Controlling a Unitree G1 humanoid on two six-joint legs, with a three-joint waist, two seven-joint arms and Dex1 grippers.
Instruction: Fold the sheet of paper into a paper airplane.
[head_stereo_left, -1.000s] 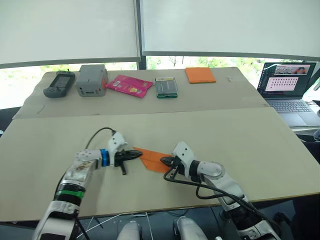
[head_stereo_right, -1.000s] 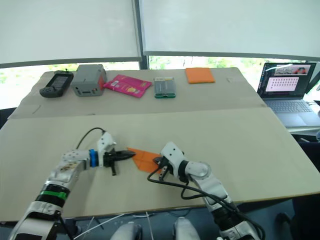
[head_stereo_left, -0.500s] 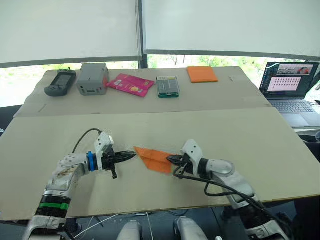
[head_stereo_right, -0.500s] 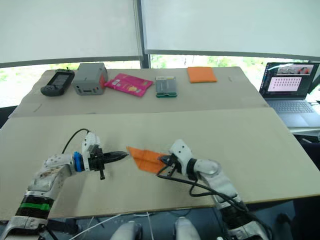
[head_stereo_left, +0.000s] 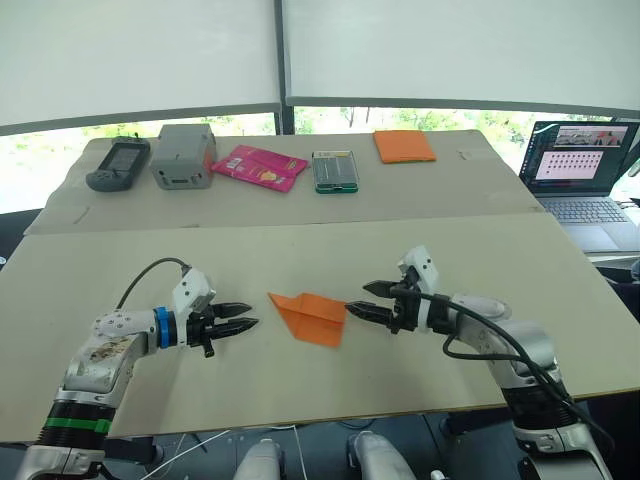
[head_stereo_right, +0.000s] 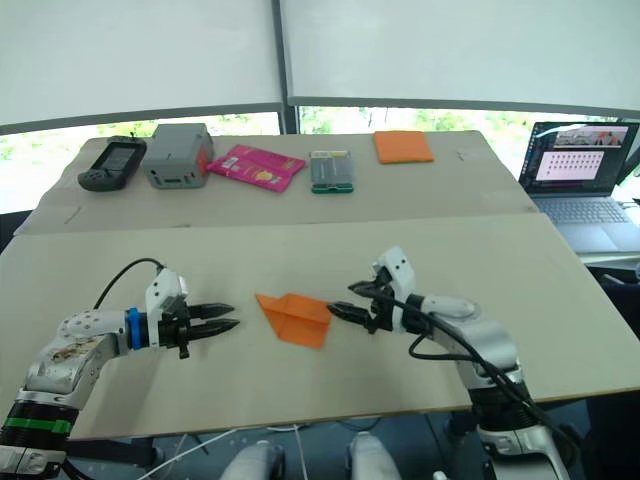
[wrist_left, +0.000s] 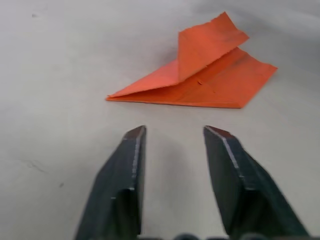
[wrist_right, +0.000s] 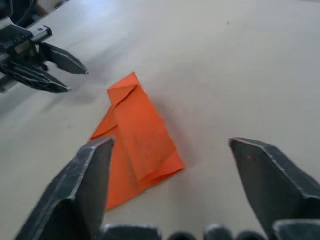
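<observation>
On the near surface (head_stereo_left: 500, 250), the left gripper (head_stereo_left: 243, 317) sits at about 9 o'clock of the paper airplane (head_stereo_left: 311, 316), its fingers (wrist_left: 122, 175) slightly spread and pointing toward the paper without touching it. The paper airplane lies flat near the middle of the near surface, a bright-orange pointed wedge with its tip toward the left gripper and one folded flap raised a little along its top; whether that flap stands fully upright is hard to judge from the head views. At 3 o'clock of the paper, the right gripper (head_stereo_left: 362, 300) points back at it, fingers (wrist_right: 87, 185) spread wide and holding nothing, just beside the wedge's broad end. Along the far surface, from left to right, lie a dark handheld device (head_stereo_left: 118, 164), a grey box (head_stereo_left: 183, 156), a pink packet (head_stereo_left: 258, 167), a small case (head_stereo_left: 333, 171) and an orange pad (head_stereo_left: 404, 146). An open laptop (head_stereo_left: 580, 175) stands at the far right.
</observation>
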